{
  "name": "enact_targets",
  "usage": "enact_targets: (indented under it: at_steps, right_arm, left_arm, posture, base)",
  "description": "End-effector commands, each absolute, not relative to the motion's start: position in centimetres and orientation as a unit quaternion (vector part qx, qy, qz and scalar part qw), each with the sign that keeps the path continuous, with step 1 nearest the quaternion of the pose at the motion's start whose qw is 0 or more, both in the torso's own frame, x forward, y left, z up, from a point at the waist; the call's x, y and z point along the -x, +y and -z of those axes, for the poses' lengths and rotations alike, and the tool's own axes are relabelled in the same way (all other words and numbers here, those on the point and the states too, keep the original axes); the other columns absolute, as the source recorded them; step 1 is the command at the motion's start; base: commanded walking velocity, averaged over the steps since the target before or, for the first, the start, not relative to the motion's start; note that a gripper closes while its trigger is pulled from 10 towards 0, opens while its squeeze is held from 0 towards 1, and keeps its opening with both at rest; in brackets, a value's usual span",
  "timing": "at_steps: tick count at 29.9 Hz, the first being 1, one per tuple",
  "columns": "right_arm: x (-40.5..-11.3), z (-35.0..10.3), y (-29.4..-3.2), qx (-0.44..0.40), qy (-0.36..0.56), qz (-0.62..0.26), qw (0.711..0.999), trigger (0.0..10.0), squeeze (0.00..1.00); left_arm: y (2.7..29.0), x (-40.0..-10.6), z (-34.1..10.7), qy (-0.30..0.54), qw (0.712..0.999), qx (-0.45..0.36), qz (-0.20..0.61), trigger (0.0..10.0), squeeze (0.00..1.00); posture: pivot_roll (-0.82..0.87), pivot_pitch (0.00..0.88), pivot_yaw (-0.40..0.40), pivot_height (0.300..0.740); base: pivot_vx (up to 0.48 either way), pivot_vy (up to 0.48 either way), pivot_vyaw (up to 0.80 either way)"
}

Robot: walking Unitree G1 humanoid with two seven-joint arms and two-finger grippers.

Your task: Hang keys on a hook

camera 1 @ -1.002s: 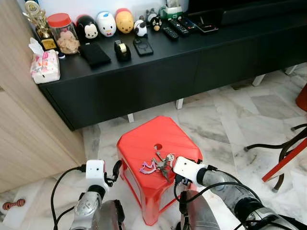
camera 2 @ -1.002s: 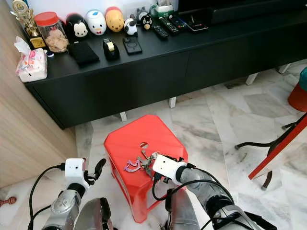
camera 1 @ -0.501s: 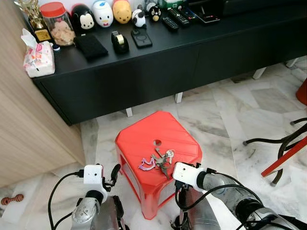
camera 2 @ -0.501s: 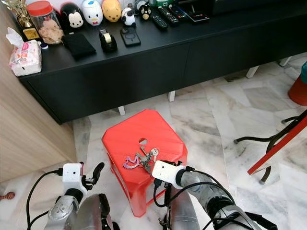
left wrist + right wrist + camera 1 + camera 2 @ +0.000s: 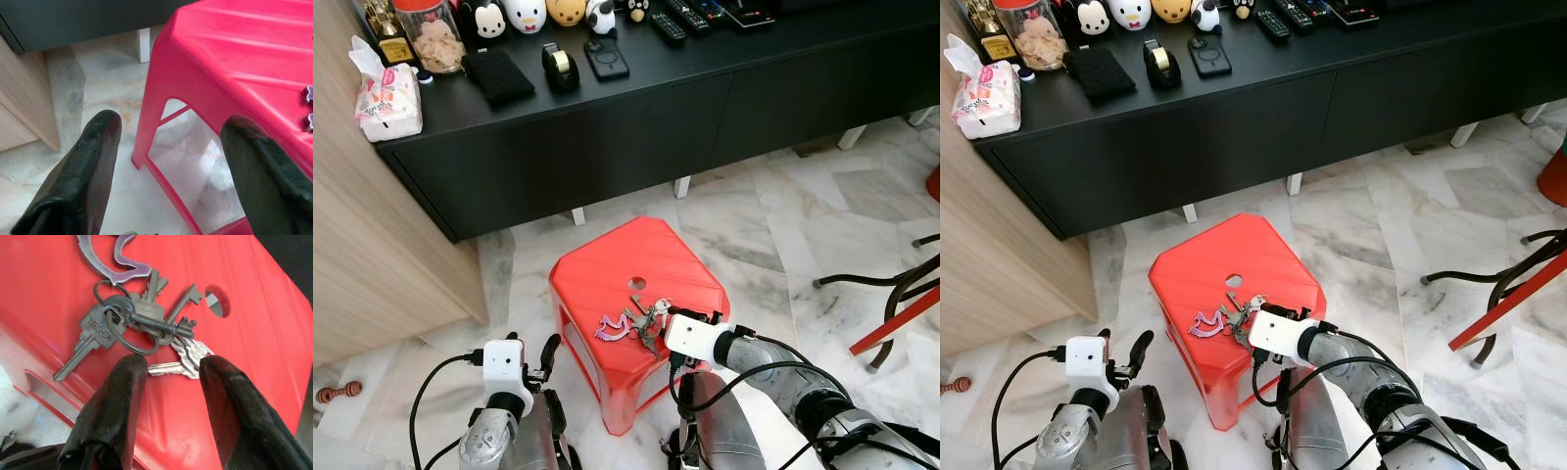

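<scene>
A bunch of keys (image 5: 643, 318) with a purple curly keychain (image 5: 612, 326) lies on the red plastic stool (image 5: 625, 266), near its front edge. My right gripper (image 5: 168, 364) is open and low over the stool, its two black fingers (image 5: 120, 396) straddling the nearest silver key of the bunch (image 5: 142, 320); from the head it sits right at the keys (image 5: 658, 327). My left gripper (image 5: 168, 132) is open and holds nothing, beside the stool's left edge at about seat height. I see no hook.
A long black console (image 5: 607, 117) stands behind the stool with a tissue pack (image 5: 384, 93), jar, figurines and remotes on top. A wooden cabinet (image 5: 372, 245) is at the left. Black and red chair legs (image 5: 891, 294) stand on the marble floor at the right.
The head camera has dipped, so the console has slid up the picture. My right gripper has edged forward onto the keys. The keys lie where they were.
</scene>
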State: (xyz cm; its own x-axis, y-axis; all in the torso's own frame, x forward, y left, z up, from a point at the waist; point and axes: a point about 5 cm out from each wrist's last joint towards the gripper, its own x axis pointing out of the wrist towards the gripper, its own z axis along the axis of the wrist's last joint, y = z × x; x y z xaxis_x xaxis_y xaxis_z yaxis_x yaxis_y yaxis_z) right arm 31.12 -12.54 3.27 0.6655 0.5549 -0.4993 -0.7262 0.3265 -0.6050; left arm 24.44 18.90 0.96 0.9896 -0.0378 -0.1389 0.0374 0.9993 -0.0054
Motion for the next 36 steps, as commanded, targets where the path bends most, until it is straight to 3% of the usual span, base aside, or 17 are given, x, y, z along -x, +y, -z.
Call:
enact_targets:
  at_steps: [1,6,17,18,19,20,36]
  right_arm:
    - [-30.27,-2.44,-12.36,0.417,0.112,-0.419,0.799,10.0,0.00]
    - [-29.69,-2.01,-12.08,0.432,0.104,-0.439,0.781,10.0,0.00]
    - [-29.95,-2.39,-11.98,0.441,0.085,-0.432,0.782,10.0,0.00]
    - [-29.98,-2.39,-12.00,0.443,0.085,-0.431,0.782,3.1,0.00]
    - [-30.00,-2.39,-12.01,0.444,0.085,-0.430,0.782,0.3,0.00]
    - [-30.11,-2.46,-12.06,0.451,0.081,-0.424,0.781,0.0,0.00]
    - [-30.23,-2.62,-11.68,0.460,0.059,-0.406,0.788,0.0,0.00]
  left_arm:
    - [18.76,-23.87,-0.47,0.086,0.996,0.001,0.019,10.0,0.00]
    - [18.68,-23.80,-0.70,0.085,0.996,0.000,0.019,10.0,0.00]
    - [18.53,-23.72,-1.09,0.089,0.996,-0.001,0.019,10.0,0.00]
    - [18.52,-23.73,-1.09,0.089,0.996,-0.001,0.019,10.0,0.00]
    - [18.51,-23.72,-1.11,0.089,0.996,-0.001,0.019,10.0,0.00]
    - [18.49,-23.74,-1.15,0.089,0.996,-0.001,0.019,10.0,0.00]
    - [18.39,-23.59,-1.25,0.094,0.995,-0.004,0.022,10.0,0.00]
  posture:
    - [-0.10,0.237,-0.018,0.593]
    - [-0.10,0.238,-0.019,0.593]
    - [-0.10,0.236,-0.015,0.593]
    - [-0.10,0.236,-0.015,0.593]
    - [-0.10,0.236,-0.015,0.593]
    - [-0.09,0.236,-0.014,0.593]
    - [-0.09,0.238,-0.011,0.593]
  base:
    - [0.000,0.000,0.00]
    - [0.000,0.000,0.00]
    - [0.000,0.000,0.00]
    - [0.000,0.000,0.00]
    - [0.000,0.000,0.00]
    - [0.000,0.000,0.00]
    - [0.000,0.000,0.00]
